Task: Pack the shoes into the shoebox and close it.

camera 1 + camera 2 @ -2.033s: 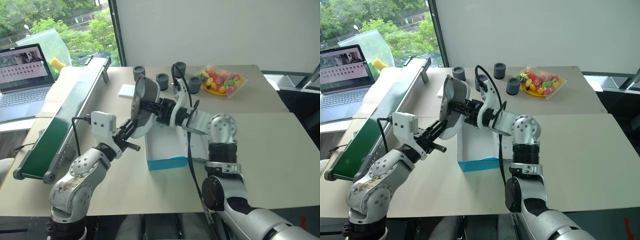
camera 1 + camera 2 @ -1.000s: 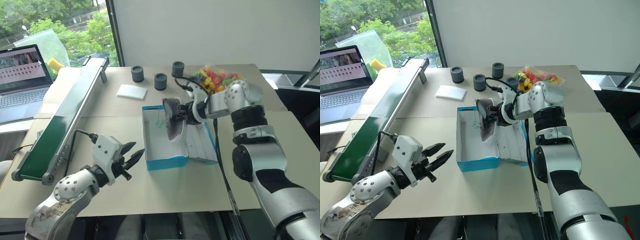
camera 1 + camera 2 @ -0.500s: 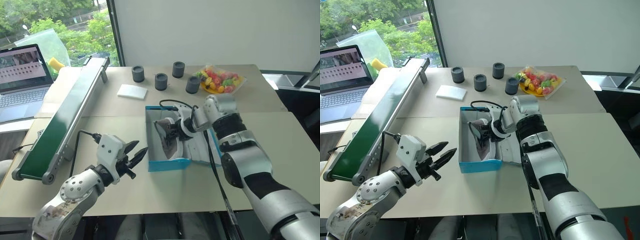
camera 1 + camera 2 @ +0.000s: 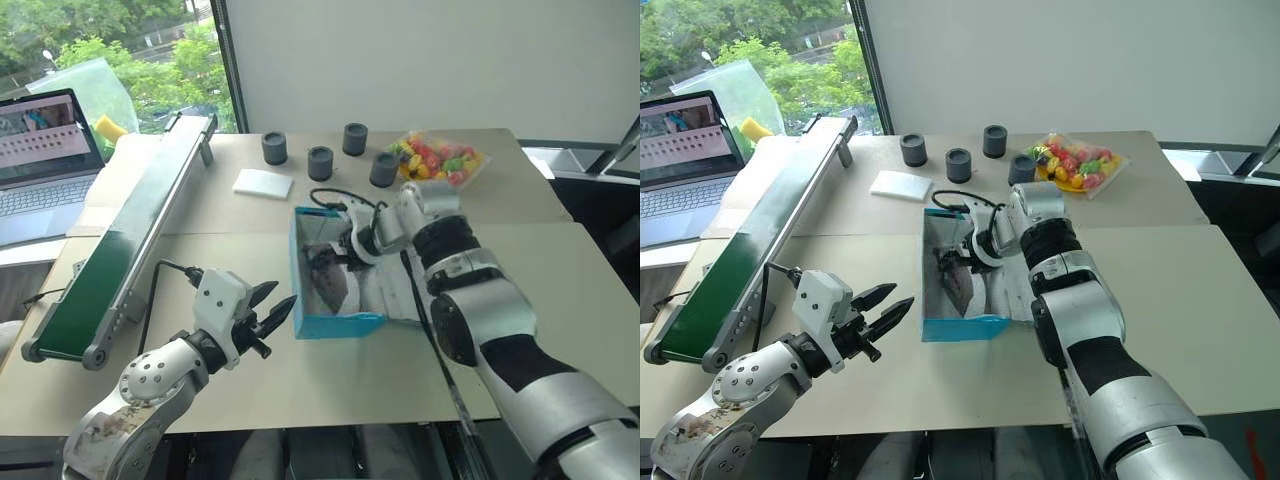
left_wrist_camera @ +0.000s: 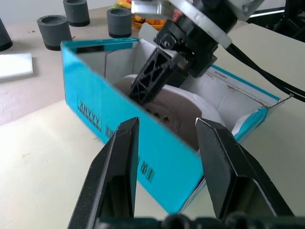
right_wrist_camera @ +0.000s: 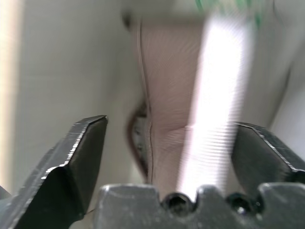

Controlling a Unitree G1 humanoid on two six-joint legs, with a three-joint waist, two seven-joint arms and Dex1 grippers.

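The right gripper (image 6: 174, 157), jaws spread wide and empty, hangs inside the bright blue cardboard shoebox (image 4: 340, 325) over the grey-brown, pale-soled sneaker (image 4: 328, 282), seemingly just released there, while the left gripper (image 4: 270, 312) waits half-open and empty beside the box.

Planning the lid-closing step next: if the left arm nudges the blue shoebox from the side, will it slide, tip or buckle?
The shoebox is shallow with a broad base flat on the table, so it would probably slide rather than tip. Its thin cardboard walls may flex inward under a narrow push. The shoe inside adds little weight, so it is likely to move easily.
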